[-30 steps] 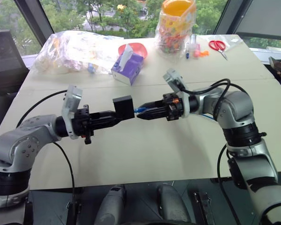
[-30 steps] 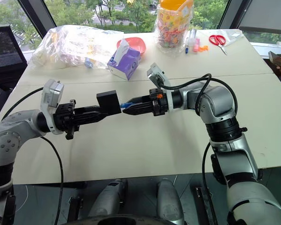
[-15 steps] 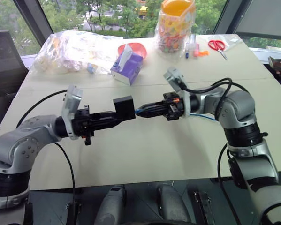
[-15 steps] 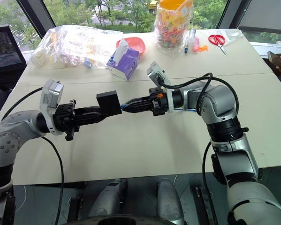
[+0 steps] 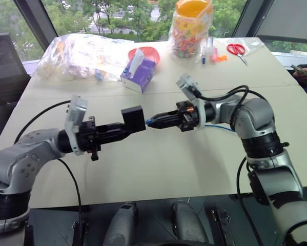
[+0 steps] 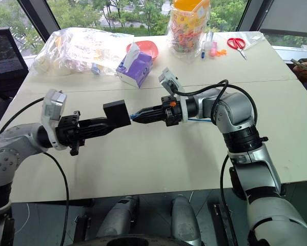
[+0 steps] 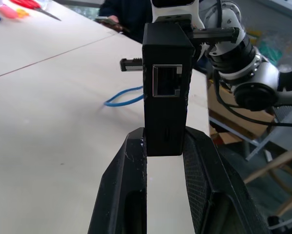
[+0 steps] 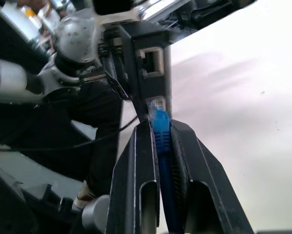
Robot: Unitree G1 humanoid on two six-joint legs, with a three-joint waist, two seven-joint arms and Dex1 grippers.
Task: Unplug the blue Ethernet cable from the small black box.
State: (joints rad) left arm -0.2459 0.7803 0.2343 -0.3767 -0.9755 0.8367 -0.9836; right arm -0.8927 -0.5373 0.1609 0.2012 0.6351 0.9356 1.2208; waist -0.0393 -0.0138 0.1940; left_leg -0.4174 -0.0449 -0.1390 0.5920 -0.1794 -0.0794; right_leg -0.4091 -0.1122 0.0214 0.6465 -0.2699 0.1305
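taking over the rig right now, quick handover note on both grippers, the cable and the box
Left gripper: shut on the small black box, held up above the table.
Right gripper: shut on the blue Ethernet cable just behind its plug, which sticks out past the fingers.
Box and plug: in the left wrist view the port facing the camera is empty; in the head views the plug tip sits just clear of the box.
Done: cable looks unplugged.
Left: nothing on the unplugging itself; both items are in hand if they need setting down.
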